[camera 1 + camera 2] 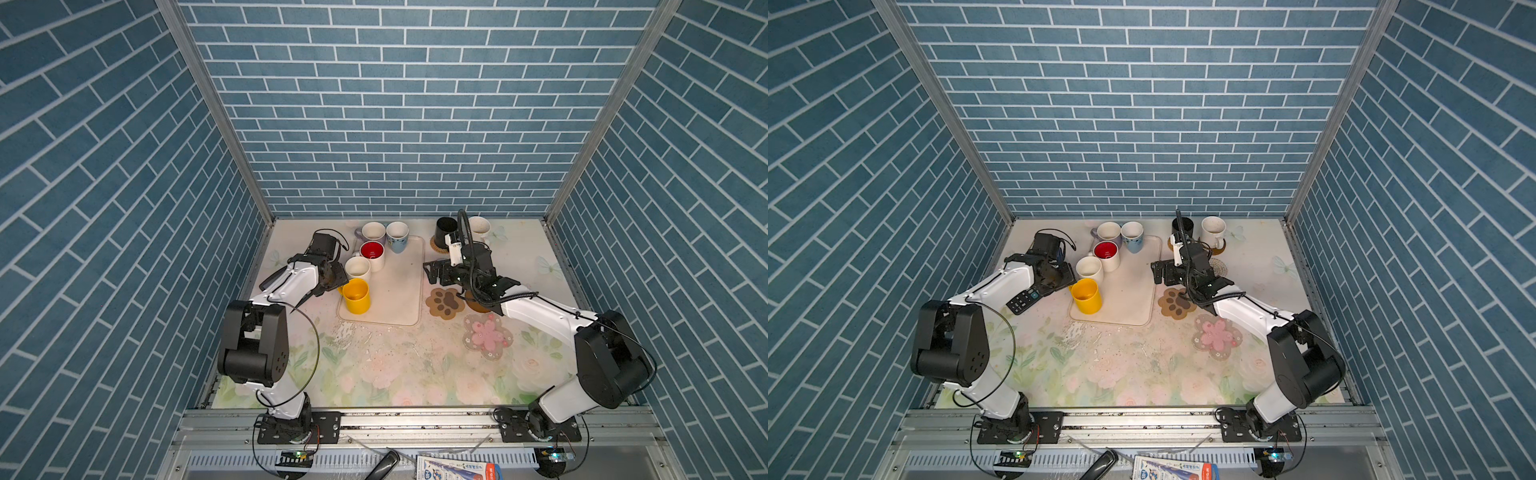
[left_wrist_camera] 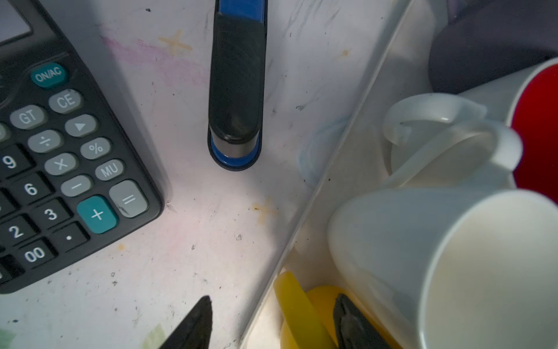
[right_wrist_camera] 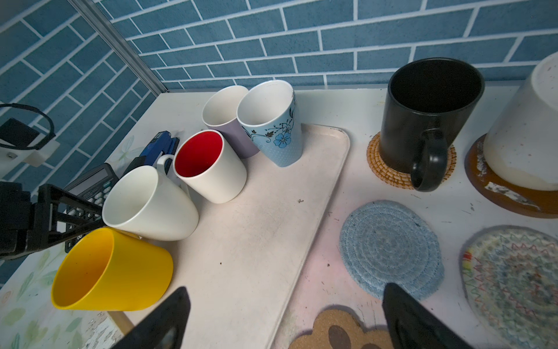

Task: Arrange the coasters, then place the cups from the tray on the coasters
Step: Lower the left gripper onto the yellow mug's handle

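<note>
Left gripper (image 2: 273,317) jaws apart, straddling the handle of the yellow cup (image 1: 356,296) at lower-left corner of tray (image 1: 399,307), not clamped; right gripper (image 3: 287,320) spread wide, empty, mid-frame by tray's right edge.

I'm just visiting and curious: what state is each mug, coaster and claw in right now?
yellow mug: upright on tray
left gripper: open, straddling yellow mug's handle
right gripper: open, empty
red-inside mug: upright on tray
black mug: upright on tan woven coaster
speckled white mug: upright on brown coaster
blue coaster: bare
paw coaster: bare
flower coaster: bare
</note>
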